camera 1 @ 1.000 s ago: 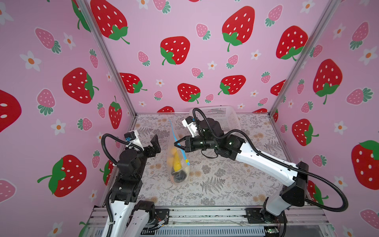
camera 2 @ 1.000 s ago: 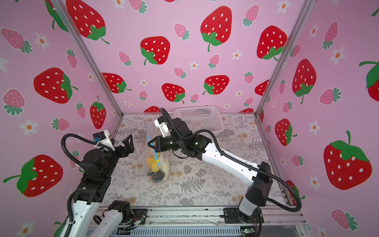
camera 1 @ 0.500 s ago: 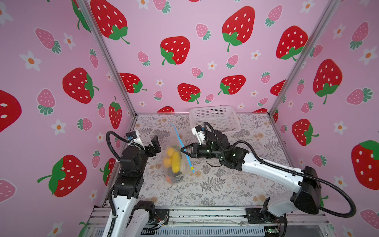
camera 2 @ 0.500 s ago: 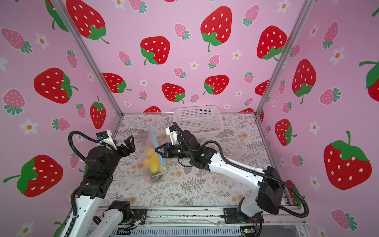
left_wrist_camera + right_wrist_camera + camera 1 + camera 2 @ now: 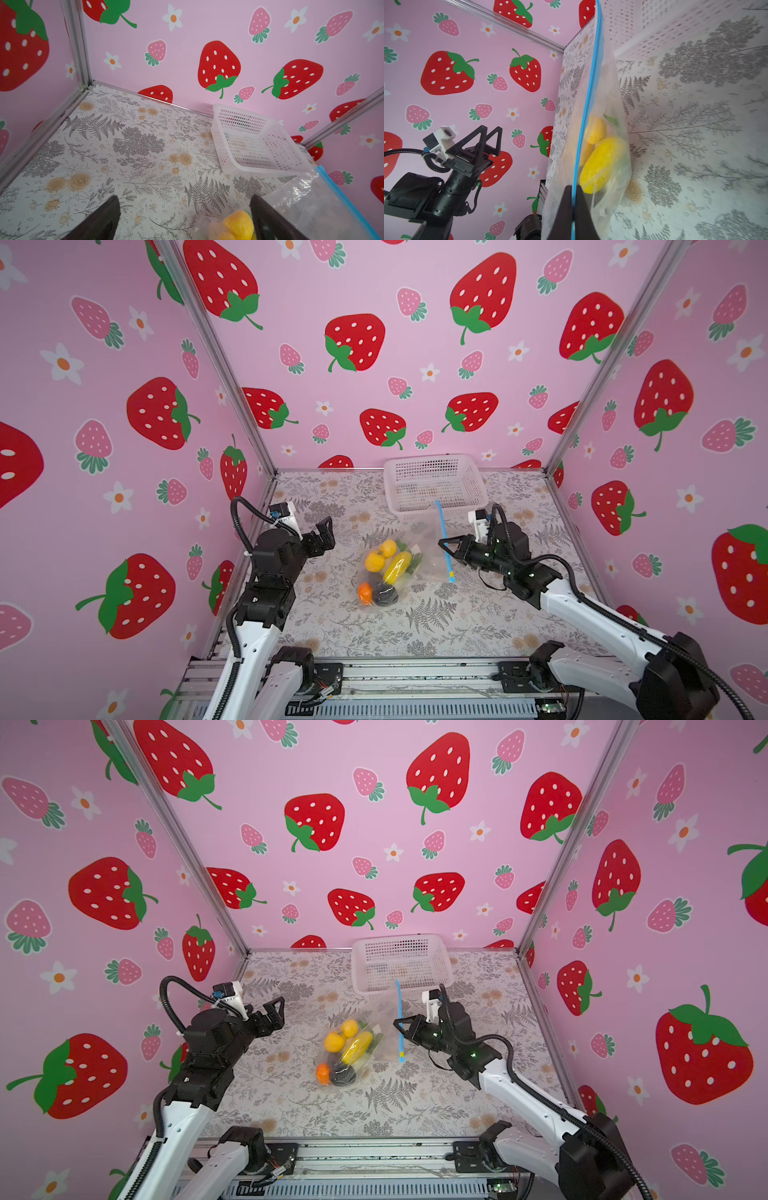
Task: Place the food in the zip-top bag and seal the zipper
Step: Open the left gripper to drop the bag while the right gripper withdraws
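Food (image 5: 392, 566) is sitting inside the zip-top bag (image 5: 428, 562) in both top views, with yellow, orange and dark pieces bunching at the bag's left end, near the middle of the floral table (image 5: 332, 626). The right gripper (image 5: 443, 542) is pinching the zipper (image 5: 440, 517) about midway along the blue strip, its jaws closed on it. The strip is running from just in front of the white basket (image 5: 432, 460) toward the table's near edge. The left gripper (image 5: 325, 532) is hovering well apart from the bag, its jaws standing wide with nothing between them. From the left wrist, the two dark fingers (image 5: 104, 220) are spreading over bare table. The bag's clear plastic (image 5: 307, 203), its blue zipper (image 5: 342, 199) and a yellow piece of food (image 5: 239, 224) are showing beside one finger, with the basket (image 5: 255, 145) lying beyond. From the right wrist, the right gripper (image 5: 572, 191) is clamping tight on the zipper (image 5: 588, 93). The bag (image 5: 612, 124) is hanging off the strip with yellow food (image 5: 602, 164) and a green leaf bulging inside. The left gripper (image 5: 489, 134) is showing beyond it, jaws apart.
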You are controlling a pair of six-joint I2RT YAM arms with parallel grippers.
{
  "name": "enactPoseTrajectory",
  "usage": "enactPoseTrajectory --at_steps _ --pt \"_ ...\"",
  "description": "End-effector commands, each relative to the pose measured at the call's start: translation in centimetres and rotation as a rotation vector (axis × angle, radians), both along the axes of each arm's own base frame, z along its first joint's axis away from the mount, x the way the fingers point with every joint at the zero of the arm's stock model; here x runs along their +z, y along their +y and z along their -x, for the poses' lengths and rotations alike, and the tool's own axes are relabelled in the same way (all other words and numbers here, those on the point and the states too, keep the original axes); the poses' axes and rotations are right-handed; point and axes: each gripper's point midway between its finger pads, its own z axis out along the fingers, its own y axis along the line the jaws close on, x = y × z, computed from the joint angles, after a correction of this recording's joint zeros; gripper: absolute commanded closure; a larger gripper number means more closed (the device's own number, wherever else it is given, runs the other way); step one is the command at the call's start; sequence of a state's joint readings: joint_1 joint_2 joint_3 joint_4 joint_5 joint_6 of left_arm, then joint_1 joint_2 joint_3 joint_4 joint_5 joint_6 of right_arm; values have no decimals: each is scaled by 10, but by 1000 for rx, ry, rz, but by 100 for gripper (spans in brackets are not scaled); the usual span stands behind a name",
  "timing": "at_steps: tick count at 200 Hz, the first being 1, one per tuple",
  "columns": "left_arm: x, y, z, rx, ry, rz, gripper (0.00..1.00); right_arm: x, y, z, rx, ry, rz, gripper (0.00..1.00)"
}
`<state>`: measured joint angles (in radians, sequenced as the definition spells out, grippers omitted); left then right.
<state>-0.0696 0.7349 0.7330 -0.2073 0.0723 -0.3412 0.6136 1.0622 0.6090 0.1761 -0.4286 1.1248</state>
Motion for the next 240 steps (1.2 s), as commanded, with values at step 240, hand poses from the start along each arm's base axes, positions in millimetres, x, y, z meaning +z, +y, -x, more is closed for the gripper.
enactPoseTrajectory --at_steps 240 --pt "-44 -59 -6 -229 135 23 1 -166 -85 13 65 124 240 81"
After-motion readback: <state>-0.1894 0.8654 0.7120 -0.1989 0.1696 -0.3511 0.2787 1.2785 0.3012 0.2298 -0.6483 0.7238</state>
